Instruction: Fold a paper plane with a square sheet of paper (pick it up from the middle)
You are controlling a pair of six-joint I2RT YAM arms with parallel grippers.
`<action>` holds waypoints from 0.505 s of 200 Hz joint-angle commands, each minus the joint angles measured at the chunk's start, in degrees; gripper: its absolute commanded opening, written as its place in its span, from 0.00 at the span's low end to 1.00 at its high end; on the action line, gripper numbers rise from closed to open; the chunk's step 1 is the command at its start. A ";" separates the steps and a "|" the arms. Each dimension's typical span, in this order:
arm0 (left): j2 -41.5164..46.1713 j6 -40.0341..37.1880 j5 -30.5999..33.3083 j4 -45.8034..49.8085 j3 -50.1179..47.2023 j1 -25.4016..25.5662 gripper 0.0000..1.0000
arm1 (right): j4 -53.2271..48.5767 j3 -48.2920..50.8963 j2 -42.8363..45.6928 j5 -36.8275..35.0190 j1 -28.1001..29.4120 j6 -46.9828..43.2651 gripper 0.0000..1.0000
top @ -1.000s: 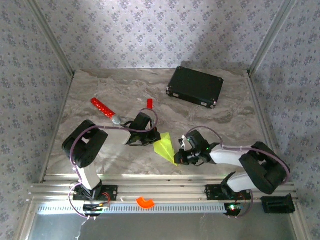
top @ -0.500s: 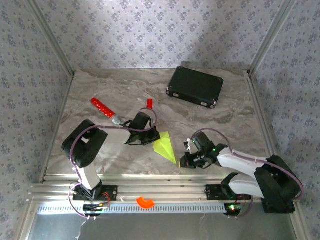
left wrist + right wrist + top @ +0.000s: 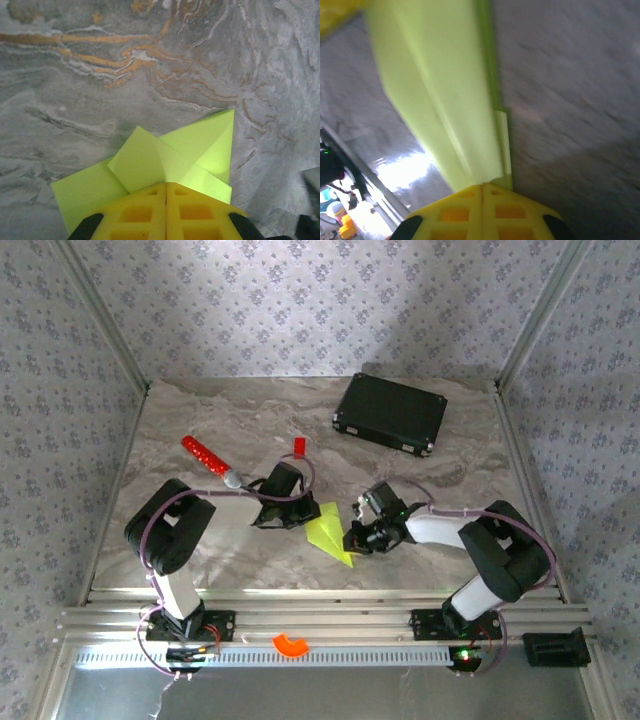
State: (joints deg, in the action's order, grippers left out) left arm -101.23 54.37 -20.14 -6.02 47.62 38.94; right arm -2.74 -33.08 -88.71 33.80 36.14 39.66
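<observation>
Between the two grippers, top view: the paper (image 3: pixel 328 530) is lying as a half-folded pointed wedge. The left gripper (image 3: pixel 298 517) is sitting at its left edge, and the right gripper (image 3: pixel 353 538) is now touching its right edge. The right arm is coming back in with its jaws closed, so it looks like pressing or nudging a flap, not picking. That suggests creasing; the plane isn't finished. Half a second ago the right gripper was slightly to the near right, close beside the paper. The paper and the left gripper are barely shifting.

Left wrist view: the left gripper (image 3: pixel 166 186) is closed, with the layered paper (image 3: pixel 150 160) fanning out ahead from under its tips. I can't tell whether it is pinching or pressing.

Right wrist view: the right gripper (image 3: pixel 482 186) is closed tight. The paper (image 3: pixel 445 90) is running away from its tips as a long fold. The picture is blurry, so any grip is unclear.
</observation>
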 commanded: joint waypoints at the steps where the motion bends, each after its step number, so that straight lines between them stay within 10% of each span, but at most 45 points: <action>1: 2.24 -2.11 -0.60 3.24 3.61 -0.78 0.12 | -0.81 3.25 -2.09 -2.51 0.25 -0.04 0.01; 101: -0.23 1.46 -6.59 -5.08 0.72 8.13 0.07 | -1.99 4.96 -0.82 -5.59 -1.07 0.97 0.00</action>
State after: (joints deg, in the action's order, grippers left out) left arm -97.65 54.30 -22.28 -6.52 50.85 46.19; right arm 1.87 -30.65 -88.25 34.76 35.70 40.10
